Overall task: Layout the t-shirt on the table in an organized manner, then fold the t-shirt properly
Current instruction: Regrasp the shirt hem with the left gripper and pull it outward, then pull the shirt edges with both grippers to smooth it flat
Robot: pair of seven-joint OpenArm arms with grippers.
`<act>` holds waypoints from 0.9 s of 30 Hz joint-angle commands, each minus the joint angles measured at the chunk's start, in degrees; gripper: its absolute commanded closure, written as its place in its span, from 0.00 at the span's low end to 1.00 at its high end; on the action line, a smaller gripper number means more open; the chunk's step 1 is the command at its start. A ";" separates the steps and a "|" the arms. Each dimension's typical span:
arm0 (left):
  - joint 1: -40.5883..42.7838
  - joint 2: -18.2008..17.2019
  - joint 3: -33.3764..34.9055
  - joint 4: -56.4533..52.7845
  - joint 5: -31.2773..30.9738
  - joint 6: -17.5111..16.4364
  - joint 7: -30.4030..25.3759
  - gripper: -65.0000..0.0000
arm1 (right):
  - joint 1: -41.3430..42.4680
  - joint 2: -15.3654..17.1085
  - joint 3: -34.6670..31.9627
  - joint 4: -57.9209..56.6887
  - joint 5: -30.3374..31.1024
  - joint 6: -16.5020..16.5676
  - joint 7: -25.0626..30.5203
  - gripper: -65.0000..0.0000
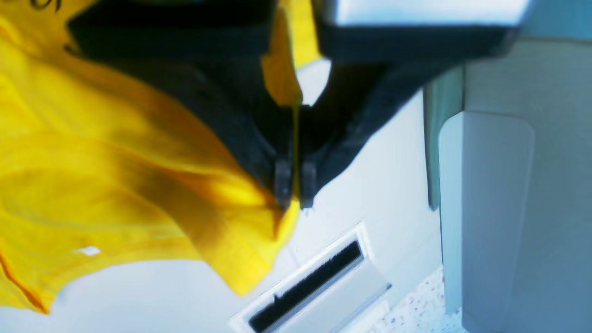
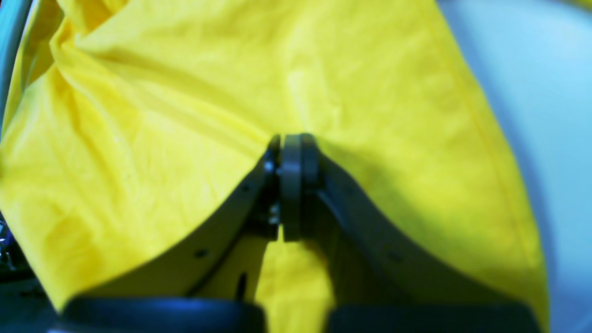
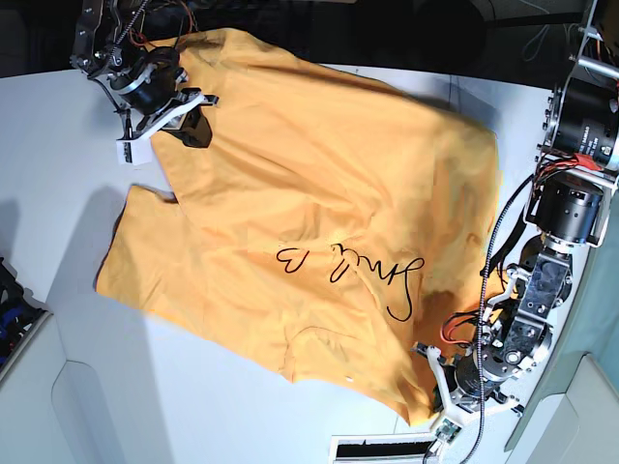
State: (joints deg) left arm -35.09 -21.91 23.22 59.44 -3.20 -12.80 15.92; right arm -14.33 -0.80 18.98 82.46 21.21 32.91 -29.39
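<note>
The orange t-shirt (image 3: 319, 193) lies spread and tilted across the white table (image 3: 58, 145), with a black handwritten marking (image 3: 358, 266) facing up. My right gripper (image 3: 189, 121) is at the shirt's far left corner, lifting the cloth a little. In the right wrist view this gripper (image 2: 291, 148) is shut on a fold of the shirt (image 2: 185, 115). My left gripper (image 3: 435, 387) is at the shirt's near right corner. In the left wrist view it (image 1: 293, 189) is shut on the shirt's edge (image 1: 115, 185), well above the table (image 1: 370, 185).
A white plate with a black slot (image 3: 382, 449) sits at the table's near edge beside the left gripper; it also shows in the left wrist view (image 1: 305, 286). Pale grey panels stand at the near left (image 3: 87, 416) and near right (image 3: 580, 406). Dark gear (image 3: 14, 309) is at the left edge.
</note>
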 commanded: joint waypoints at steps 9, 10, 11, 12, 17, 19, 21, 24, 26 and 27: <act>2.21 -0.98 -0.26 0.81 -3.32 -4.85 -0.20 0.85 | -0.15 1.11 0.07 0.68 0.50 -0.35 -0.09 1.00; 2.89 -0.98 -0.26 0.81 -3.85 -4.83 -0.11 0.74 | -0.15 1.11 0.09 0.70 1.27 -0.35 0.09 1.00; 3.39 -0.98 -0.26 0.81 -4.24 -4.81 0.79 0.66 | -0.13 1.11 0.09 0.68 1.99 -0.35 0.28 1.00; 3.69 -0.96 -0.26 0.81 -5.22 -4.79 2.56 0.61 | -0.11 1.11 0.07 0.72 2.36 -0.35 0.79 0.97; 3.67 -1.33 -0.42 0.87 -9.88 -4.81 6.88 0.60 | 0.85 1.11 0.17 1.31 3.52 -0.35 1.14 0.71; 3.67 -2.32 -0.42 0.94 -11.67 -4.83 6.93 0.60 | 0.94 1.09 0.17 2.40 4.37 -0.33 1.11 0.71; 3.69 -3.98 -0.42 0.94 -14.43 -4.81 6.88 0.60 | 0.90 1.09 0.17 4.15 4.81 -0.33 1.07 0.71; 3.69 -6.78 -0.42 0.94 -17.66 -6.01 6.88 0.60 | 0.98 1.07 0.17 7.61 4.76 -0.33 1.11 0.71; 3.76 -8.31 -0.42 0.94 -18.23 -6.10 7.04 0.60 | 1.25 1.09 0.17 10.34 4.74 -0.33 1.09 0.71; 3.85 -8.94 -0.42 0.94 -18.40 -6.10 7.06 0.60 | 1.46 1.07 0.17 11.45 4.79 -0.33 1.09 0.71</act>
State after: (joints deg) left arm -29.41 -30.37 23.20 59.46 -21.08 -18.90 24.10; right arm -13.32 -0.01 19.05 92.97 25.15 32.08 -29.61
